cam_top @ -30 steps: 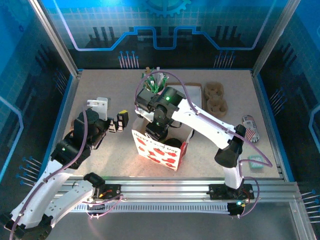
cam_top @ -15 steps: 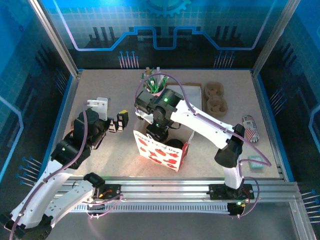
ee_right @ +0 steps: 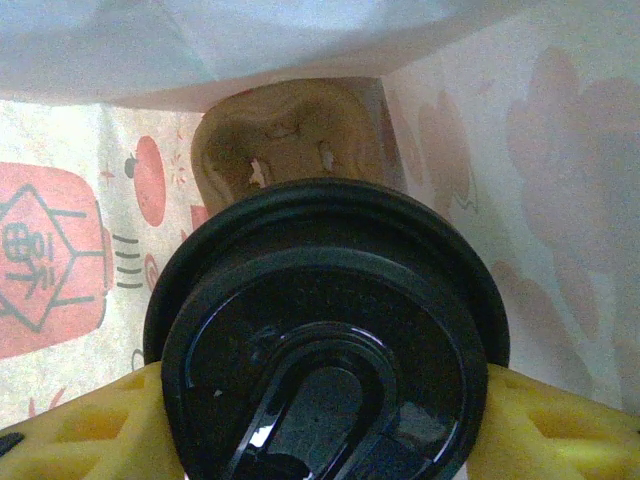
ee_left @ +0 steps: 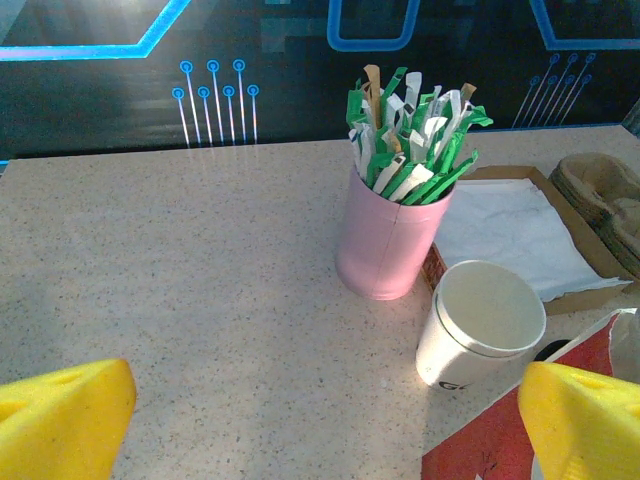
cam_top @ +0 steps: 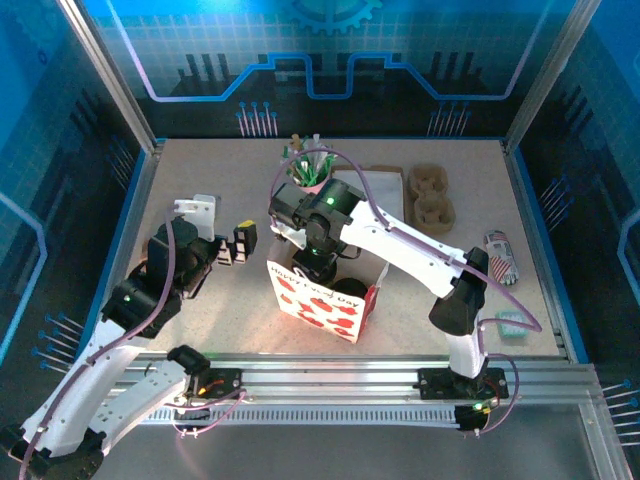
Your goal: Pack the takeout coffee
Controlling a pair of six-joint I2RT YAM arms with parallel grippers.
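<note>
The takeout coffee point(ee_left: 480, 325), a white paper cup without a lid, stands on the table beside the pink cup of sticks point(ee_left: 392, 230), at the red bag's edge. My left gripper point(ee_left: 325, 420) is open and empty, a little short of the cup; from above, the left gripper point(cam_top: 243, 243) hovers left of the bag. My right gripper point(cam_top: 318, 262) reaches down into the red-and-white paper bag point(cam_top: 315, 305). Inside the bag, my right gripper point(ee_right: 325, 400) is shut with a round black lid point(ee_right: 330, 330) between its yellow fingers point(ee_right: 90, 425). What is under the lid is hidden.
A brown cardboard carrier point(ee_right: 290, 135) lies at the bottom of the bag. More brown carriers point(cam_top: 432, 195) and a tray of white napkins point(ee_left: 510, 230) sit at the back right. A striped packet point(cam_top: 500, 255) and a small teal packet point(cam_top: 512, 325) lie far right.
My right arm has stayed almost still over the bag. The left arm has not moved.
</note>
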